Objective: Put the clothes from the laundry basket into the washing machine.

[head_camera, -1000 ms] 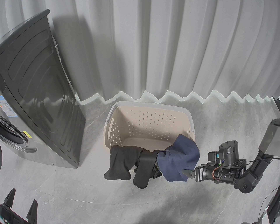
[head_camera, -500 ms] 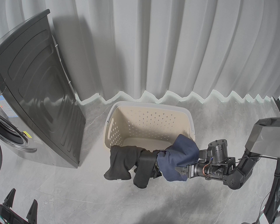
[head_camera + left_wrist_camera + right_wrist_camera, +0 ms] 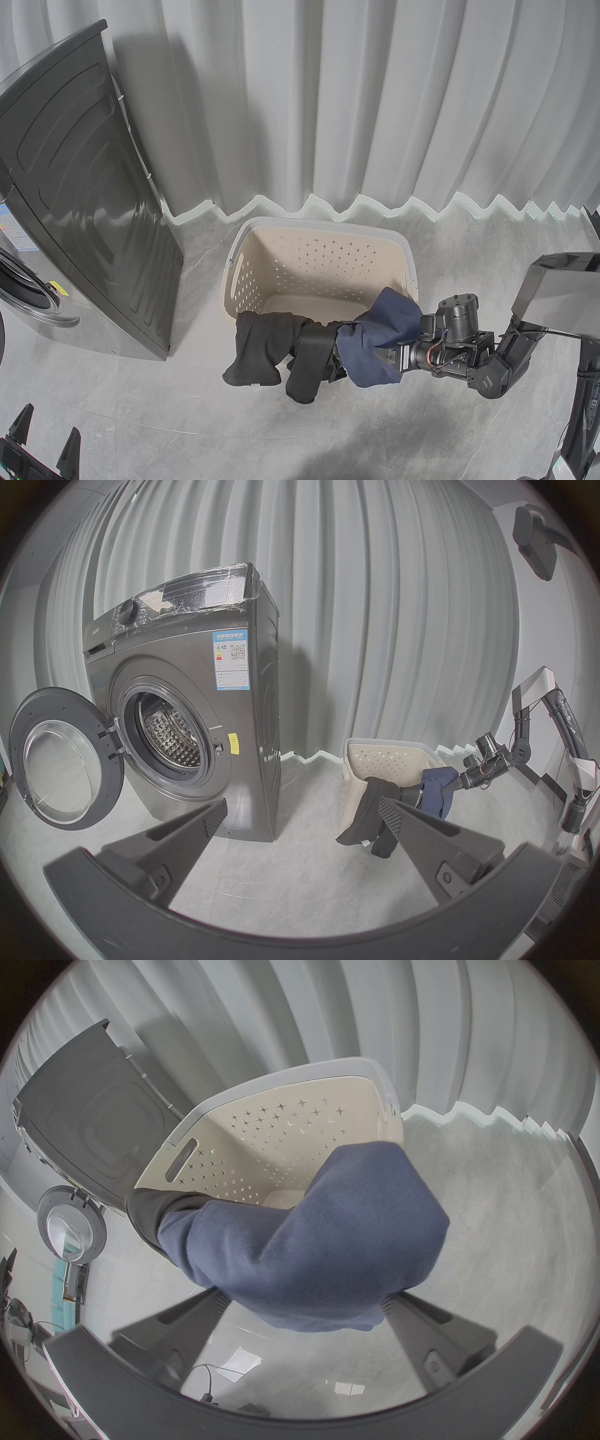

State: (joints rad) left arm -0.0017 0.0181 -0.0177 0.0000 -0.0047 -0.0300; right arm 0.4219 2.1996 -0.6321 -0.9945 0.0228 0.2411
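A white pleated curtain (image 3: 350, 94) is hung across the whole back of the room, and its hem is seen to meet the floor (image 3: 187, 412) in a jagged line. The floor is laid in pale grey slabs with faint veining, and thin joints can be made out between them. A plain white wall (image 3: 550, 624) is seen beside the curtain. A dark device (image 3: 534, 539) is held high up before it on an arm; what it is cannot be told.

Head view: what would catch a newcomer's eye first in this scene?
A blue garment and black clothes hang over the near rim of the cream laundry basket. The open right hand is at the blue garment's right side. The grey washing machine stands to the left.
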